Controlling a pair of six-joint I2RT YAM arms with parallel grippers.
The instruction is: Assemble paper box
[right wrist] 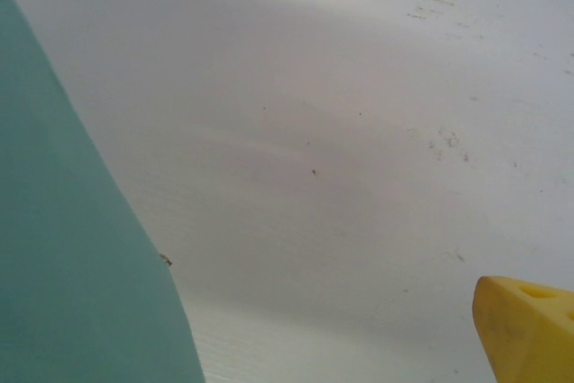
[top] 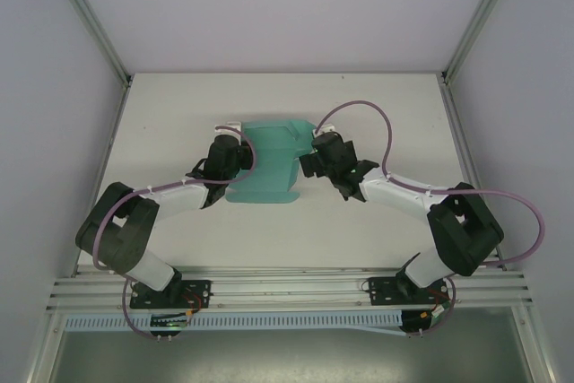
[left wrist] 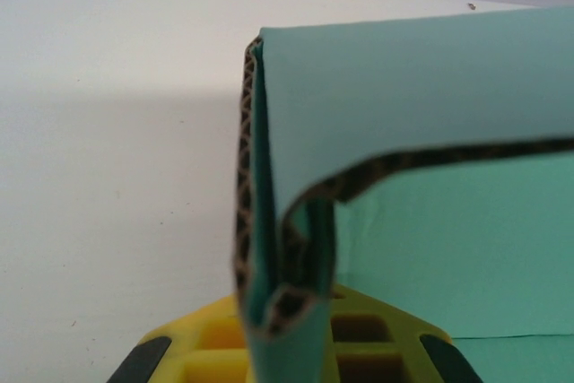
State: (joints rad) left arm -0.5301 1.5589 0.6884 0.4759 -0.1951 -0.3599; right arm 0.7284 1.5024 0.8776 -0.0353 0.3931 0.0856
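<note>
White worktop (top: 170, 105) carries the teal paper box (top: 269, 168) between both tools. Left tool (left wrist: 296, 356) is clamped on its doubled-over side wall; right tool (top: 316, 161) gapes just beside the opposite edge. Wall folding seems in hand; next, the right tool likely needs to take that edge.

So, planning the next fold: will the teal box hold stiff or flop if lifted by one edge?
Probably fairly stiff: the paper box shows a corrugated edge. Likely light, being thin; creased flaps may hinge.
</note>
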